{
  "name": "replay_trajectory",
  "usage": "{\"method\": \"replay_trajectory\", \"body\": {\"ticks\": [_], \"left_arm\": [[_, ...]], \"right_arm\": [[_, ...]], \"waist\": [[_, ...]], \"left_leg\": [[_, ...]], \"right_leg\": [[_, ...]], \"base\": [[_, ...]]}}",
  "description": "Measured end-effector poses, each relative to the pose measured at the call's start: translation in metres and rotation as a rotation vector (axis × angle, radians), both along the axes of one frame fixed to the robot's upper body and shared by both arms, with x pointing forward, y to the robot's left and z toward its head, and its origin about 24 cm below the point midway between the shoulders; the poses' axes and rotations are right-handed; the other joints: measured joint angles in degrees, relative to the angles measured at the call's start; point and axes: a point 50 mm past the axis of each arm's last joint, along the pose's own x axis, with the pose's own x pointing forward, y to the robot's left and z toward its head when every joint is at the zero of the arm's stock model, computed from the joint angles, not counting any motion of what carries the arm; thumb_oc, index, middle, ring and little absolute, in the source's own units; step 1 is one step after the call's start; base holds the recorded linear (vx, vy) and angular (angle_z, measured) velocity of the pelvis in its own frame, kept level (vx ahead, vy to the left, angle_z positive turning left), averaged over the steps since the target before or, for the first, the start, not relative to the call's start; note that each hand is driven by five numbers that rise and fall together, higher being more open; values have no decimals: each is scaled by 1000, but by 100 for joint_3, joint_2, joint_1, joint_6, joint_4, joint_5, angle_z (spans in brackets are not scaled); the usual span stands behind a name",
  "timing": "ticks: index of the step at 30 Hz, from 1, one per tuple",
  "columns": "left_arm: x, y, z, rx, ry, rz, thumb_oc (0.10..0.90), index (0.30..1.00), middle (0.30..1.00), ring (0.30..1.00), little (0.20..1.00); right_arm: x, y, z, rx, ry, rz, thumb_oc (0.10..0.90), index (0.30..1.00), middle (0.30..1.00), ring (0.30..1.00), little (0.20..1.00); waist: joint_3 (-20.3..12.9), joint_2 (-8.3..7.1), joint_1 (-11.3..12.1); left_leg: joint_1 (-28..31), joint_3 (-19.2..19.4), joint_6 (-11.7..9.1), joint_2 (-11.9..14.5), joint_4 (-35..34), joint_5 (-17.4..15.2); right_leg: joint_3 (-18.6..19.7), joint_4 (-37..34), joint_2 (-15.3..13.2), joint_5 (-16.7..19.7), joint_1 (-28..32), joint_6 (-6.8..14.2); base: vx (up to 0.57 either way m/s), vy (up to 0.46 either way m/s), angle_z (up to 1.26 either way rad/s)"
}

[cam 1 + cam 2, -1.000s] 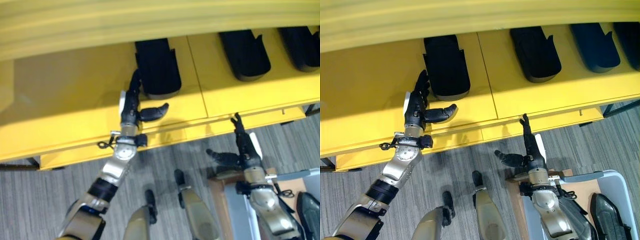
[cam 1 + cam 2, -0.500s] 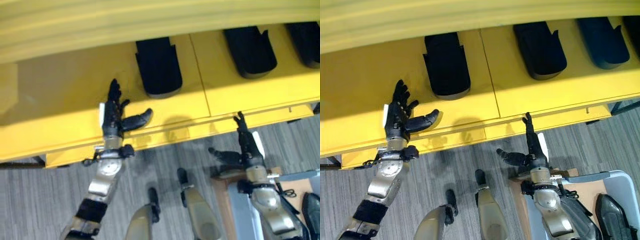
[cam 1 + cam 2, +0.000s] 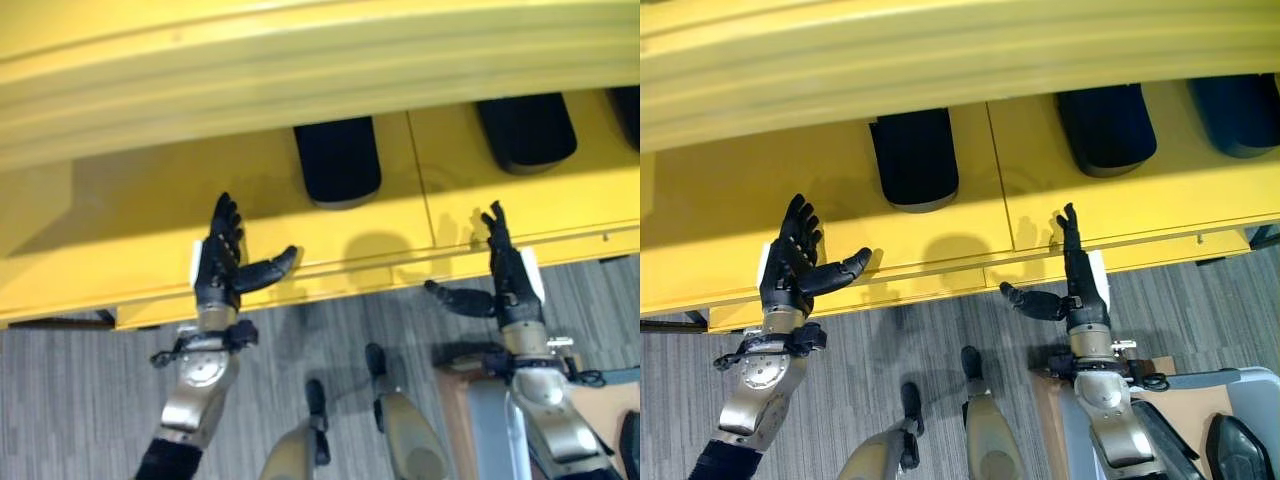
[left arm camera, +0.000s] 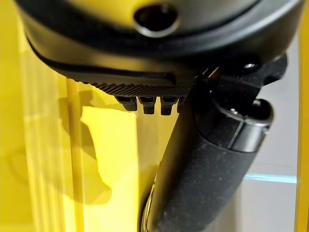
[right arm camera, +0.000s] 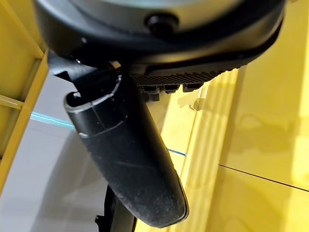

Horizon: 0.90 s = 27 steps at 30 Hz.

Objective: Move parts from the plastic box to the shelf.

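Note:
Three black parts lie on the yellow shelf (image 3: 760,200): one in the middle (image 3: 915,157), one to its right (image 3: 1105,127), and one at the far right (image 3: 1240,110). My left hand (image 3: 788,268) is open and holds nothing. It hovers over the shelf's front edge, left of the middle part and apart from it. My right hand (image 3: 1081,285) is open too, its fingertips reaching over the shelf's front edge below the second part. The grey plastic box (image 3: 1243,376) stands at the lower right with a black part (image 3: 1240,446) inside.
An upper yellow shelf board (image 3: 940,60) overhangs the back of the shelf. Grey striped carpet (image 3: 900,340) lies in front of the shelf. A brown sheet (image 3: 1185,400) lies in the box. The shelf's left stretch is bare.
My left hand has drawn back from the middle part, leftward and toward the shelf's front edge. My right hand has risen to the shelf edge. The camera has shifted as well.

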Motion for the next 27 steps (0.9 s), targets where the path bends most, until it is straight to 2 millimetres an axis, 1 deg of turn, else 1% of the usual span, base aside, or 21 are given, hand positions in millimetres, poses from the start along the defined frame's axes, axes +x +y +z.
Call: {"method": "replay_trajectory", "body": {"ticks": [4, 5, 11, 14, 15, 18, 24, 26, 27], "left_arm": [[-9, 0, -5, -7, 19, -22, 900, 1000, 1000, 1000, 1000], [-11, 0, -7, -37, 28, -28, 900, 1000, 1000, 1000, 1000], [-13, -4, -12, -60, 42, -41, 900, 1000, 1000, 1000, 1000], [-15, -4, -14, -65, 49, -39, 900, 1000, 1000, 1000, 1000], [-15, -4, -15, -66, 54, -37, 900, 1000, 1000, 1000, 1000], [-16, -4, -17, -66, 59, -36, 900, 1000, 1000, 1000, 1000], [-19, -2, -22, -66, 80, -29, 900, 1000, 1000, 1000, 1000], [-19, -2, -21, -66, 80, -28, 900, 1000, 1000, 1000, 1000], [-19, -1, -21, -65, 80, -26, 900, 1000, 1000, 1000, 1000]], "right_arm": [[-1, -6, 4, -19, -17, -25, 900, 1000, 1000, 1000, 1000], [-1, -6, 4, -27, -16, -29, 900, 1000, 1000, 1000, 1000], [-5, -6, -1, -41, 11, -20, 900, 1000, 1000, 1000, 1000], [-5, -6, -3, -41, 19, -17, 900, 1000, 1000, 1000, 1000], [-6, -6, -4, -34, 21, -18, 900, 1000, 1000, 1000, 1000], [-7, -5, -6, -30, 28, -17, 900, 1000, 1000, 1000, 1000], [-8, -5, -7, -29, 33, -16, 900, 1000, 1000, 1000, 1000], [-9, -4, -9, -21, 38, -18, 900, 1000, 1000, 1000, 1000], [-9, -2, -11, -9, 45, -17, 900, 1000, 1000, 1000, 1000]], "waist": [[-45, 23, 15], [-84, 21, 16], [-311, -7, 43], [-407, -52, 27], [-445, -90, 23], [-484, -147, 9], [-510, -189, -30], [-551, -249, -24], [-608, -343, -38]], "left_leg": [[116, 19, -4, -6, -272, 145], [115, 40, -3, -9, -283, 153], [137, 147, 9, -38, -282, 146], [143, 152, 27, -56, -299, 136], [142, 154, 35, -75, -305, 140], [150, 173, 61, -112, -316, 149], [175, 311, 210, -276, -333, 138], [159, 396, 236, -324, -334, 127], [137, 490, 307, -387, -339, 136]], "right_leg": [[18, -231, 6, 134, 93, 9], [33, -267, 5, 159, 94, 21], [163, -314, 5, 214, 95, 58], [176, -342, -10, 232, 97, 80], [188, -354, -24, 246, 98, 97], [223, -367, -51, 268, 98, 126], [377, -378, -150, 334, 71, 251], [477, -377, -185, 370, 23, 306], [590, -382, -230, 415, -36, 373]], "base": [[15, 67, -2], [18, 58, -9], [19, 62, -9], [10, 61, -3], [15, 98, 0], [10, 93, -2], [-7, 105, -10], [-8, 100, -21], [12, 98, -28]]}}
